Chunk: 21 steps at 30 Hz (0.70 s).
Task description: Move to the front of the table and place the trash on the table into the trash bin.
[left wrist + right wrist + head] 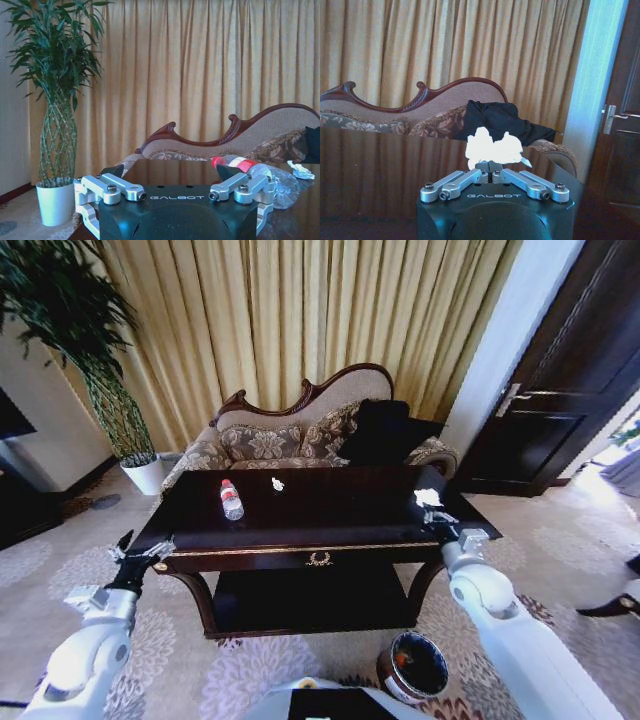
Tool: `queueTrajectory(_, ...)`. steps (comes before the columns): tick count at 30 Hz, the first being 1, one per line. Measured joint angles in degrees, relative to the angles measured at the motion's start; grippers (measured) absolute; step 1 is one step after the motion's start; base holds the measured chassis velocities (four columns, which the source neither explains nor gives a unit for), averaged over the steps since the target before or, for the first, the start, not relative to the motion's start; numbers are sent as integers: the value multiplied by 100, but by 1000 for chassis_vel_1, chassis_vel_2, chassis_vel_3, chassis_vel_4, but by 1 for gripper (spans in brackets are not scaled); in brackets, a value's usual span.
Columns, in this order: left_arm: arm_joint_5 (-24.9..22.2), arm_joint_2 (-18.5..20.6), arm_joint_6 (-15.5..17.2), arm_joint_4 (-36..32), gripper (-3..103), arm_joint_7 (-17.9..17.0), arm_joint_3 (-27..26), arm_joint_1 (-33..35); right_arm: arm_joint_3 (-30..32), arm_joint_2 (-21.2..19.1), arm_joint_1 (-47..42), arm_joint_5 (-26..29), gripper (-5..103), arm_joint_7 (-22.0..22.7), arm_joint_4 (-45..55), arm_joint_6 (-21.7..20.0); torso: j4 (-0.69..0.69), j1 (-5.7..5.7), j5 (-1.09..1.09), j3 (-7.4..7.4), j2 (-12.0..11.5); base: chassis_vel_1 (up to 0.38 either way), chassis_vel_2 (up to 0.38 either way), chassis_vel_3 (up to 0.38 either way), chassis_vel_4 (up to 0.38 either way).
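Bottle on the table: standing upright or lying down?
Lying down. The bottle rests on its side on the table, red cap pointing toward the sofa.

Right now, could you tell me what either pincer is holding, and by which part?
The right pincer seems shut on the crumpled white paper, at its near lower edge; the left pincer is open, holding nothing.

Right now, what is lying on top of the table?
On the table lie a clear bottle with a red cap and a small white paper scrap near the back, while a crumpled white paper is held above the right end by the right gripper.
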Motion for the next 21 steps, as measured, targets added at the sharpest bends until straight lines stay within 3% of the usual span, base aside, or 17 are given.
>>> queueTrajectory(21,178,-40,144,-105,100,-14,143,-58,43,73,-312,30,0,-66,224,-33,-1,0,0,0,0,39,-42,-39,41)
